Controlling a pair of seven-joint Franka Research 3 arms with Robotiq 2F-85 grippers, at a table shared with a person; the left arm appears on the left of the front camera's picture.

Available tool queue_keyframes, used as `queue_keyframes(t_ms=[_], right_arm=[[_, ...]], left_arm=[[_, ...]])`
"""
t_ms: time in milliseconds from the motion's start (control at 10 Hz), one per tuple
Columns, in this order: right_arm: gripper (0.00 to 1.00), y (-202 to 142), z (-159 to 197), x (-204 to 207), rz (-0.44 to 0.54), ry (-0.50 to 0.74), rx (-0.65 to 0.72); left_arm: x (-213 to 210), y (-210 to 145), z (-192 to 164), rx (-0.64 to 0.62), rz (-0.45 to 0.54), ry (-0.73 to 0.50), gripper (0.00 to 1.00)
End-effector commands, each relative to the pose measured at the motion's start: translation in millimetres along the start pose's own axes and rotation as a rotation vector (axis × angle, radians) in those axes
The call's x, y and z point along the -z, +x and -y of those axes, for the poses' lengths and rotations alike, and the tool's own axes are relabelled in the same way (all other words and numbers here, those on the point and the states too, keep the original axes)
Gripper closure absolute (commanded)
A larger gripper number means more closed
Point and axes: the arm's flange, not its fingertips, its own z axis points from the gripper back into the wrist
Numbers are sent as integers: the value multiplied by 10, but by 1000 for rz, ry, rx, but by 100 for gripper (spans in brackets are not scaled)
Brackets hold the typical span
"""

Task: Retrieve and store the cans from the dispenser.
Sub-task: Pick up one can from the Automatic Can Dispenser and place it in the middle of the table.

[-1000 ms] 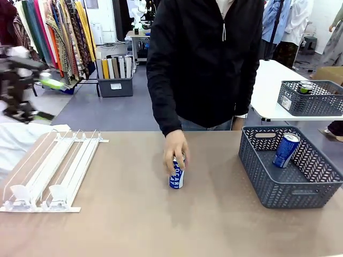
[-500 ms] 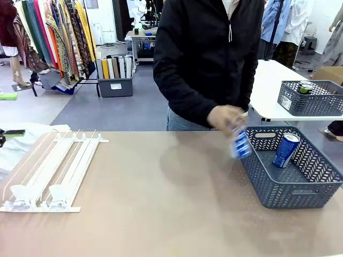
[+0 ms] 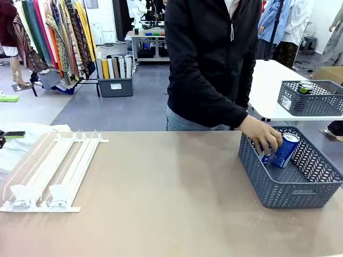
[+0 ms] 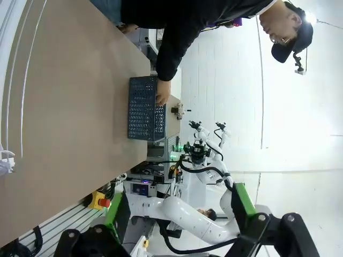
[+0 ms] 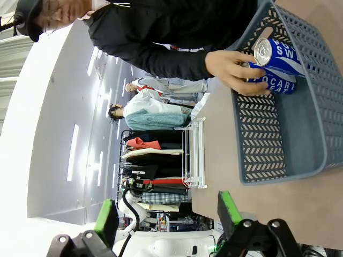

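Person's hand (image 3: pixel 261 136) is inside the grey basket (image 3: pixel 284 188) at the desk's (image 3: pixel 161 203) right side, setting a blue-and-white can (image 5: pixel 273 84) down next to a second blue-and-white can (image 3: pixel 286 150) already leaning there. Dispenser (image 3: pixel 51 171) sits on the left of the desk, both lanes bare, no cans on the rails. Judged progress: nearly done, two cans stored or being stored, nothing visibly left on the rack; only the release of the held can remains, as far as the frames tell.

Left claw (image 4: pixel 177 214): jaws stand wide apart, nothing between them, off to the desk's left edge and well away from the basket. Right claw (image 5: pixel 166 219): jaws spread wide, nothing gripped, looking toward the basket from its end.

View differences: right wrist view shows the lettering on both cans and the fingers wrapped round the one being placed; front view has that can mostly covered by the hand. Front view shows the bare dispenser lanes and end stops clearly; left wrist view catches just a rail edge, with basket and hand small and far.
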Motion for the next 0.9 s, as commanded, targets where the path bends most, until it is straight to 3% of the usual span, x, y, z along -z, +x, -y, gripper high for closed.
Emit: queue_keyframes(t_ms=[0,800], right_arm=[[0,-15,0,-22,-14,-8,-26],[0,-15,0,-22,-14,-8,-26]], left_arm=[[2,-5,40,8,1,-19,0],[2,-5,40,8,1,-19,0]])
